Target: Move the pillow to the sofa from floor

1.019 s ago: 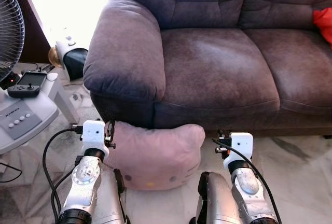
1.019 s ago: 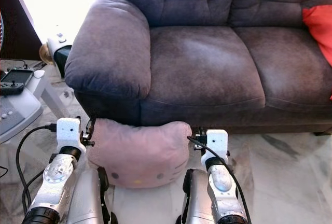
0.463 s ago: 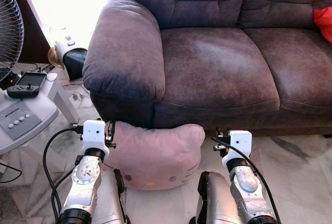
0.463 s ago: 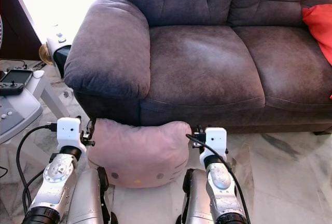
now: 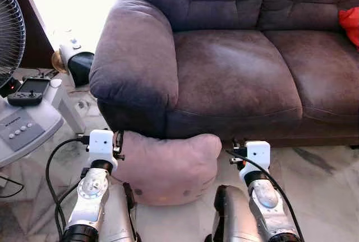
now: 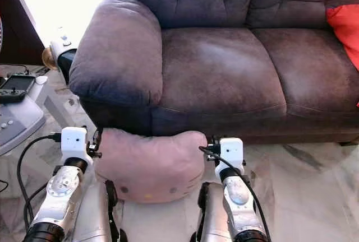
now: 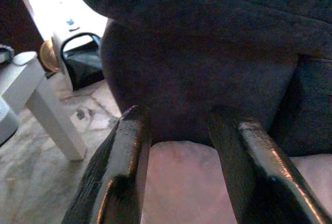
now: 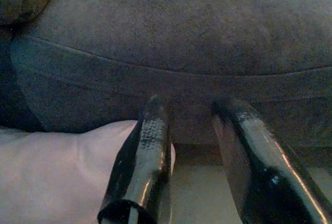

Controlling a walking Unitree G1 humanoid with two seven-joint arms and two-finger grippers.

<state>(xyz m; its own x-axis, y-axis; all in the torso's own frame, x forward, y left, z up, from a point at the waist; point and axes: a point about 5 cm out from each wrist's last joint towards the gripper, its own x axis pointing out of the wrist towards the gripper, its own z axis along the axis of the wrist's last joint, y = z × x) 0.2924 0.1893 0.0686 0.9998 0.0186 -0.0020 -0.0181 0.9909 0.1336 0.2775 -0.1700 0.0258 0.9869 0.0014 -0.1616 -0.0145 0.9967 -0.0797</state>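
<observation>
A pink pillow (image 5: 168,166) with a cartoon face lies on the marble floor against the front of the dark sofa (image 5: 235,74), below its left armrest (image 5: 132,57). My left gripper (image 7: 179,117) is at the pillow's left end, open, with the pillow (image 7: 181,182) showing under and between its fingers. At the pillow's right end my right gripper (image 8: 192,105) is open too. Its left finger (image 8: 148,151) is just short of the pillow's edge (image 8: 62,172). Both arms flank the pillow low over the floor.
A fan (image 5: 8,29) and a white stand (image 5: 25,124) carrying a game controller (image 5: 28,91) are on the left. A black and white appliance (image 5: 78,63) sits beside the armrest. A red cushion (image 5: 350,23) lies at the sofa's right end. Open floor (image 5: 320,180) lies to the right.
My right arm has edged slightly left towards the pillow's right end. The left arm and the pillow have barely moved.
</observation>
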